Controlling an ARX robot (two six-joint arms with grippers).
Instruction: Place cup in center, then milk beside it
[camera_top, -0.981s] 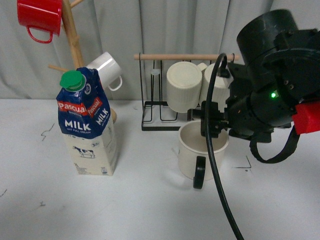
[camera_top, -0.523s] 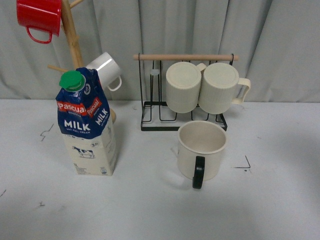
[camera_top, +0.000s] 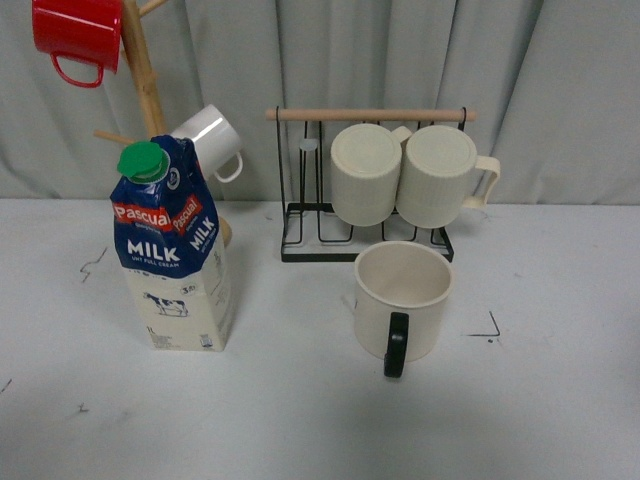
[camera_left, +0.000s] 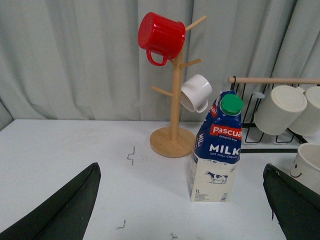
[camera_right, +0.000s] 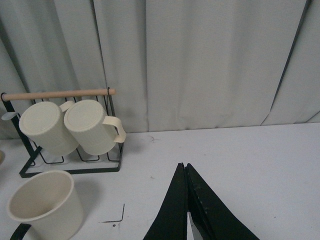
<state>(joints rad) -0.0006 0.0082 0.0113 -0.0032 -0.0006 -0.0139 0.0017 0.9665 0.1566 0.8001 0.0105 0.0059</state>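
The cream cup (camera_top: 403, 298) stands upright on the white table, its black handle (camera_top: 397, 343) facing the camera, just in front of the black rack. It also shows in the right wrist view (camera_right: 45, 205) and at the edge of the left wrist view (camera_left: 309, 167), where its smiley face is visible. The milk carton (camera_top: 175, 250) with green cap stands upright to the cup's left, also in the left wrist view (camera_left: 216, 150). My left gripper (camera_left: 182, 200) is open and empty, its jaws wide apart, facing the carton from a distance. My right gripper (camera_right: 184, 167) is shut and empty, away from the cup.
A black wire rack (camera_top: 365, 235) with a wooden bar holds two ribbed cream mugs (camera_top: 405, 172) behind the cup. A wooden mug tree (camera_top: 145, 80) carries a red mug (camera_top: 78, 35) and a small white mug (camera_top: 212, 140) behind the carton. Grey curtains hang behind.
One second ago my right arm stood over the cup in the front view. It has since drawn back out of that view. The cup and carton have not moved.
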